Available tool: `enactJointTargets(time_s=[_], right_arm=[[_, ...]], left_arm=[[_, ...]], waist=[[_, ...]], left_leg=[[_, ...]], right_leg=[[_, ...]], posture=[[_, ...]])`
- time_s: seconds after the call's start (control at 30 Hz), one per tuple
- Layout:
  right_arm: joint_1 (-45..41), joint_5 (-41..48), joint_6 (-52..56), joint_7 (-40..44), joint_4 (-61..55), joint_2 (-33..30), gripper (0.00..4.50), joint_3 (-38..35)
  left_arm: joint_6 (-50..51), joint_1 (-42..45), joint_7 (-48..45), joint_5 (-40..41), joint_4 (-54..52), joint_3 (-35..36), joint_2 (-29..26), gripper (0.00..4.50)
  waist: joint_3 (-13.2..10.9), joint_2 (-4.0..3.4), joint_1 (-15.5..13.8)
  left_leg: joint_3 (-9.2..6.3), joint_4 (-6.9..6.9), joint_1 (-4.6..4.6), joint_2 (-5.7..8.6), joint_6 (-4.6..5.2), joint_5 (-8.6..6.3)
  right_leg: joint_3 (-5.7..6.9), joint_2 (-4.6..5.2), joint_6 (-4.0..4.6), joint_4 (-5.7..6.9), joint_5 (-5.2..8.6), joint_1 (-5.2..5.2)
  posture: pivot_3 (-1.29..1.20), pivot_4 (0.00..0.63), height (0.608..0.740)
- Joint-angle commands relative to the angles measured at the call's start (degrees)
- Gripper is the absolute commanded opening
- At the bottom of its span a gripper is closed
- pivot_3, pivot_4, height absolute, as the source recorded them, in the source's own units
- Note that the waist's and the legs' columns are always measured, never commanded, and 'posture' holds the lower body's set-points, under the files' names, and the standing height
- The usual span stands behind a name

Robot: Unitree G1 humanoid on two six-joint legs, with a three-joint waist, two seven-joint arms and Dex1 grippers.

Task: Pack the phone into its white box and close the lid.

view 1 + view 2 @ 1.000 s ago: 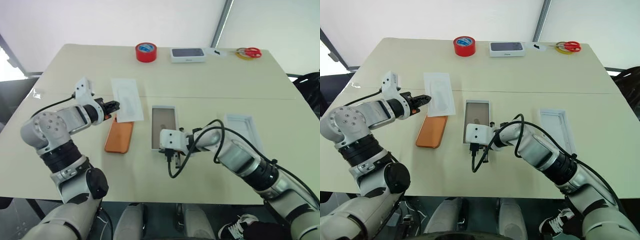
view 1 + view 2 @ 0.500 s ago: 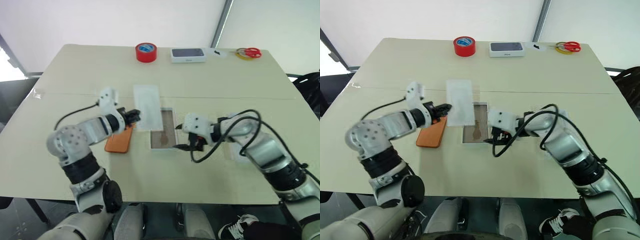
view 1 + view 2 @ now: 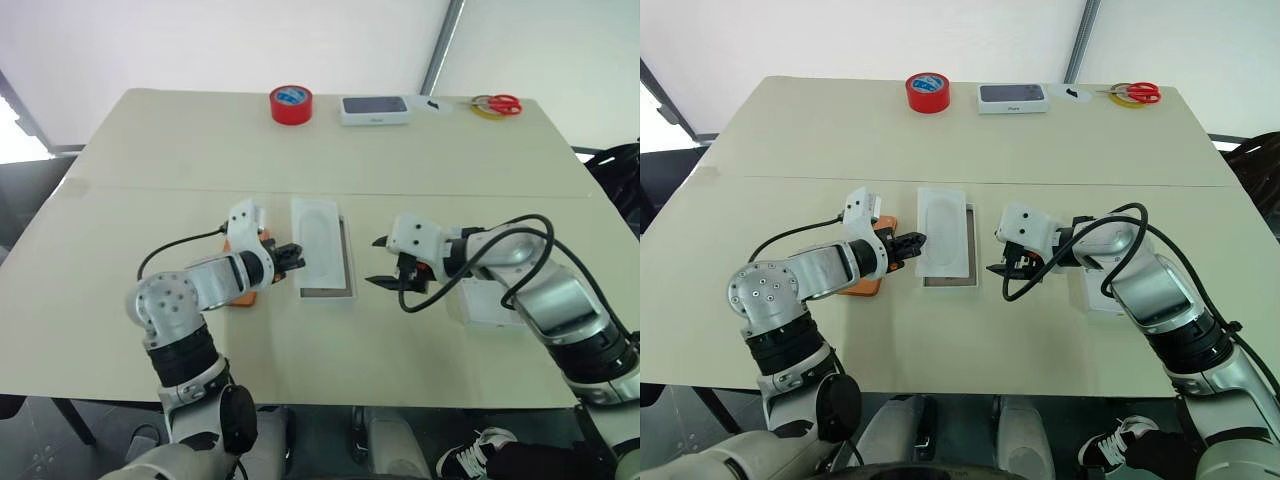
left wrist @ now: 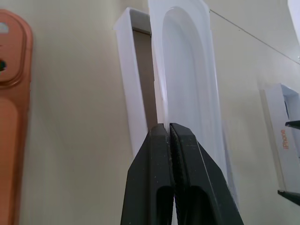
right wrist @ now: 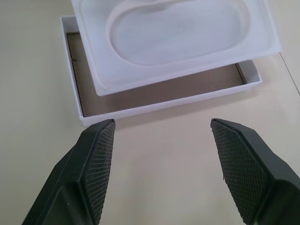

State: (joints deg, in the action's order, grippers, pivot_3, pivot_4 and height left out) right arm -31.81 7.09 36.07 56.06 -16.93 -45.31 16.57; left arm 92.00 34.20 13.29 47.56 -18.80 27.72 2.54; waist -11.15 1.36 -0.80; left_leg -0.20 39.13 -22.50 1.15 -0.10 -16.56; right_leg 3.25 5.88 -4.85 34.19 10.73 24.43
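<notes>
Holding insert over box

Left gripper (image 4: 168,129) pinched shut on flat white plastic insert with oval recess (image 3: 317,235), held over shallow tan-floored white cardboard box (image 3: 349,268). Right gripper (image 3: 381,262) wide open, empty, beside box. Slim orange phone (image 3: 868,284) left of box; white lid (image 3: 489,302) right.

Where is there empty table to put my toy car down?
The wide stretch between the red tape and the white box is bare, and so is the near edge of the table. It's crowded mid-table: the phone, white box and both claws, left and right.
</notes>
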Motion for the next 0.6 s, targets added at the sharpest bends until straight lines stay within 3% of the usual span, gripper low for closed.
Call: enactJointTargets(time_s=[0.03,0.43,0.53,0.6], right_arm=[[0.0,-0.5,-1.0,-0.6,-0.3,-0.1,3.40,-1.5],[0.5,-0.9,-1.1,-1.4,0.2,0.0,3.40,-1.3],[0.7,-0.9,-1.2,-1.6,0.1,-0.2,3.47,-1.5],[0.6,-1.0,-1.3,-1.7,0.4,0.0,3.47,-1.5]], left_arm=[[0.5,0.2,1.2,4.3,-0.9,-1.6,-0.4,0.00],[0.5,-1.4,5.2,9.2,0.6,-3.5,-0.8,0.00],[0.5,-1.7,5.9,10.5,0.7,-3.4,-1.3,0.96],[0.5,-1.4,6.3,11.3,1.0,-3.0,-1.5,1.94]], waist=[[0.0,0.00,0.0],[0.0,0.00,0.0],[0.0,0.00,0.0],[0.0,0.00,0.0]], left_leg=[[0.00,0.00,0.00,0.00,0.00,0.00],[0.00,0.01,0.00,0.00,0.00,0.00],[0.00,0.01,0.00,0.00,0.00,0.00],[0.00,0.01,0.00,0.00,0.00,0.00]], right_leg=[[0.00,0.00,0.00,0.00,0.00,0.00],[0.00,0.00,0.01,-0.01,0.01,0.00],[0.00,0.00,0.02,-0.01,0.01,0.00],[0.00,0.00,0.02,0.00,0.01,0.00]], posture=[[0.00,0.150,0.739],[0.00,0.150,0.739],[0.00,0.150,0.739],[0.00,0.150,0.739]])
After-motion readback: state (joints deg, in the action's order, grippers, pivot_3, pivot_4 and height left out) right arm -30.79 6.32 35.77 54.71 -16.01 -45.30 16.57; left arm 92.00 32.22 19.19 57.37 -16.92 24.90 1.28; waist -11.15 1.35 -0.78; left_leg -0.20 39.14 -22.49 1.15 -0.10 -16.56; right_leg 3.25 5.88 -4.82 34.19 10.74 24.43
